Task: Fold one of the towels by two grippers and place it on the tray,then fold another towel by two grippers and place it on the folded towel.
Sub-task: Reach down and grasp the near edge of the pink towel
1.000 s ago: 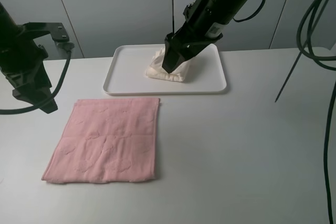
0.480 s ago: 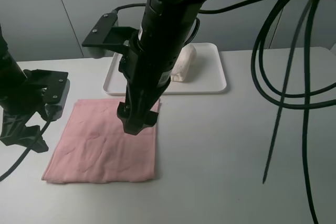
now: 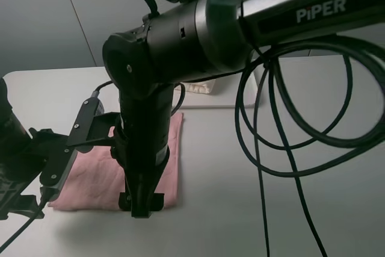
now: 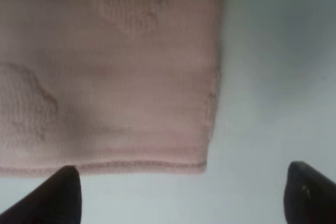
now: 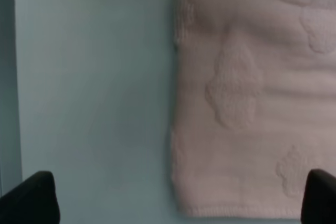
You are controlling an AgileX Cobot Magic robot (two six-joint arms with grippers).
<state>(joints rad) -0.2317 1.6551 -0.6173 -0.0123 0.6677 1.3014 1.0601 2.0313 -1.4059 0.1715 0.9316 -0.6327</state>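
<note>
A pink towel point(image 3: 90, 176) lies flat on the white table, partly hidden by my right arm. A folded cream towel point(image 3: 195, 86) lies on the white tray point(image 3: 207, 99) behind the arm, and only a sliver of each shows. My right gripper point(image 3: 141, 206) is at the pink towel's front right corner. In the right wrist view it point(image 5: 176, 203) is open, with the towel's point(image 5: 252, 93) edge and corner between the fingertips point(image 5: 31, 198). My left gripper point(image 3: 17, 204) is at the front left corner. In the left wrist view it point(image 4: 184, 198) is open just off the towel's point(image 4: 105, 66) corner.
The right arm and its looping black cables point(image 3: 271, 136) fill the middle of the high view. White table point(image 3: 337, 167) lies to the right of the towel. A grey wall point(image 3: 36, 22) stands behind the table.
My right arm has left the tray and swung forward and down to the pink towel's front right corner. My left arm has moved down to the front left corner.
</note>
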